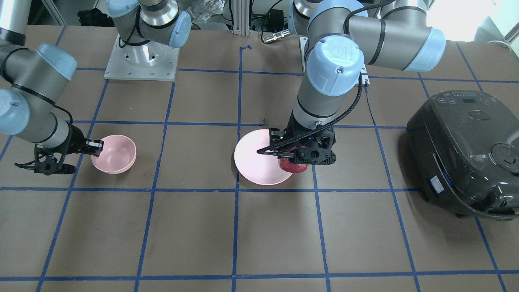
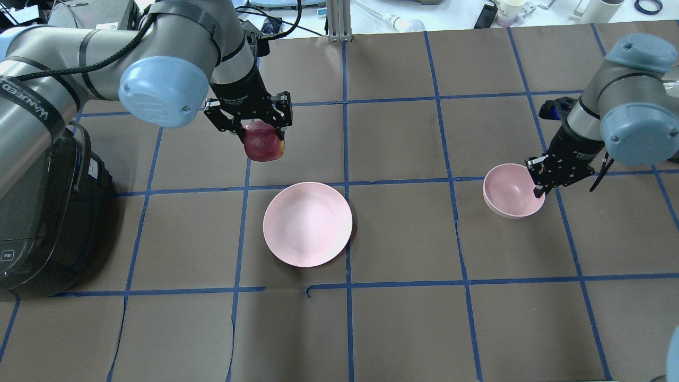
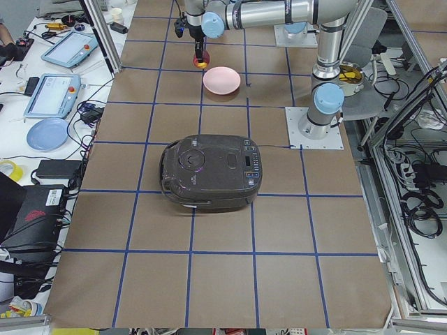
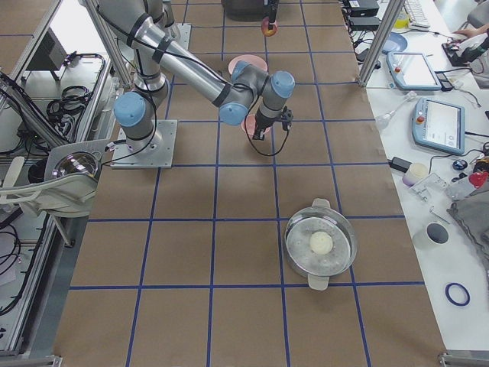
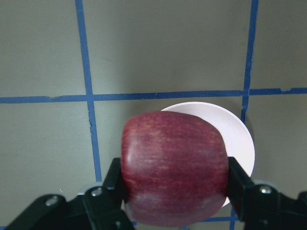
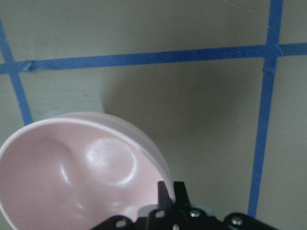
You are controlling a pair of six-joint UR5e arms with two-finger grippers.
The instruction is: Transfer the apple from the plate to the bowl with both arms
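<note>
My left gripper [image 2: 263, 137] is shut on the dark-red apple [image 2: 264, 146] and holds it in the air, beyond and to the left of the wide pink plate [image 2: 307, 224]. In the left wrist view the apple [image 5: 175, 167] sits between both black fingers [image 5: 116, 179], with the bare plate [image 5: 238, 139] far below. In the front view the apple [image 1: 292, 166] hangs under the gripper [image 1: 302, 158] at the plate's [image 1: 257, 162] edge. My right gripper [image 2: 537, 185] is shut on the right rim of the small deep pink bowl [image 2: 509, 192], which is empty [image 6: 72, 167].
A black rice cooker [image 2: 37, 212] stands at the table's left end, close under my left arm. A metal pot [image 4: 321, 245] with a white ball in it stands at the far right end. Blue tape lines grid the brown tabletop.
</note>
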